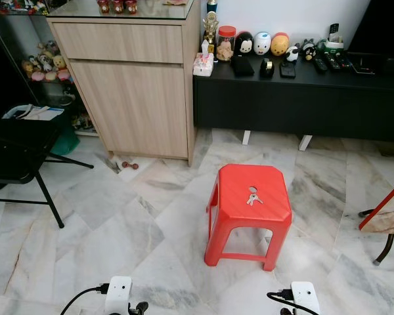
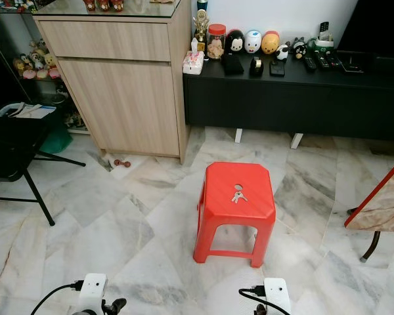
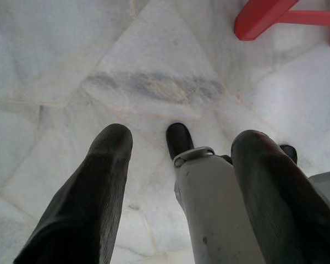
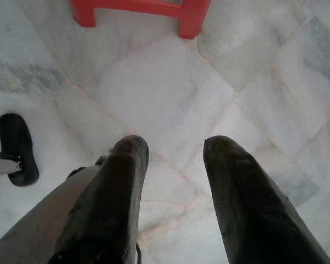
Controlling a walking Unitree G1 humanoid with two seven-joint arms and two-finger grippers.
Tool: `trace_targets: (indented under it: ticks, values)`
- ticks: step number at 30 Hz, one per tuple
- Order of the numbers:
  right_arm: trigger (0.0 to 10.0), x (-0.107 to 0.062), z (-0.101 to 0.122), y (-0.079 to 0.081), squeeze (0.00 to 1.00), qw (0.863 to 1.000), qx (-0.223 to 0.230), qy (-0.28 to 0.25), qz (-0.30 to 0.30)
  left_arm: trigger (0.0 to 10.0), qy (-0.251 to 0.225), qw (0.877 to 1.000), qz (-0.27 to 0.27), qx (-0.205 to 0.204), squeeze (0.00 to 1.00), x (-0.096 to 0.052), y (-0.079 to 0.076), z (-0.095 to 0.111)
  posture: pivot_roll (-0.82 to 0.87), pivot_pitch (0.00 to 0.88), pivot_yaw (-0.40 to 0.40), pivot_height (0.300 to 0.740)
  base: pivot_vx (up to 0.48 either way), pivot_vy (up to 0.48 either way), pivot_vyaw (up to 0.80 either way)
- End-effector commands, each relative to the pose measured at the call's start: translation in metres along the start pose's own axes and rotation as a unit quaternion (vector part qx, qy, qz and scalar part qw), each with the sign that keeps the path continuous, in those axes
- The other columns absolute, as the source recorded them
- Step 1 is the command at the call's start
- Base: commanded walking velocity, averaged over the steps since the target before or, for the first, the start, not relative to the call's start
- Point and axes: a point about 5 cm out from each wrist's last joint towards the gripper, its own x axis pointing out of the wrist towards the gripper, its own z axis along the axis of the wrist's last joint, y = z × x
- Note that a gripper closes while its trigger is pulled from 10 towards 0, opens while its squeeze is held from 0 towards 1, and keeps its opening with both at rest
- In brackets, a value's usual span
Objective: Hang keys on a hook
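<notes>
While the keys (image 1: 253, 198) lie atop the red stool (image 1: 236, 216), ready for pickup, left gripper (image 3: 179, 159) and right gripper (image 4: 173, 165) hang empty, fingers spread, short of the stool.

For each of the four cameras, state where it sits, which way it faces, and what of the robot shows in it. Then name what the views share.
Left eye: on the head, facing forward and down at the red stool carrying the keys; both wrists at the bottom edge.
Right eye: its stereo twin, same scene.
Left wrist: looks along the open left gripper down at the marble floor; a robot leg between the fingers.
Right wrist: looks along the open right gripper at the floor.
Shared: all four show the stool.
</notes>
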Motion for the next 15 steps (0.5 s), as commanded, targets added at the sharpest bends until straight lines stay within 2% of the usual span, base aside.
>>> trace_targets:
  ticks: [1, 5, 15]
  values:
    - [10.0, -0.0006, -0.0042, -0.0023, 0.00, 1.000, -0.006, 0.008, -0.001, 10.0, 0.009, 1.000, -0.005, 0.004, 0.00, -0.0007, -0.0019, -0.0049, -0.07, 0.034, -0.023, 0.740, 0.000, 0.000, 0.80]
    - [10.0, -0.0007, -0.0046, -0.0024, 0.00, 1.000, 0.003, 0.007, -0.003, 10.0, 0.009, 1.000, -0.005, 0.004, 0.00, -0.0007, -0.0021, -0.0050, -0.07, 0.030, -0.023, 0.740, 0.000, 0.000, 0.64]
    - [10.0, -0.0007, -0.0050, -0.0020, 0.00, 1.000, 0.023, 0.004, -0.008, 10.0, 0.009, 1.000, -0.006, 0.005, 0.00, -0.0006, -0.0018, -0.0045, -0.07, 0.032, -0.022, 0.740, 0.000, 0.000, 0.00]
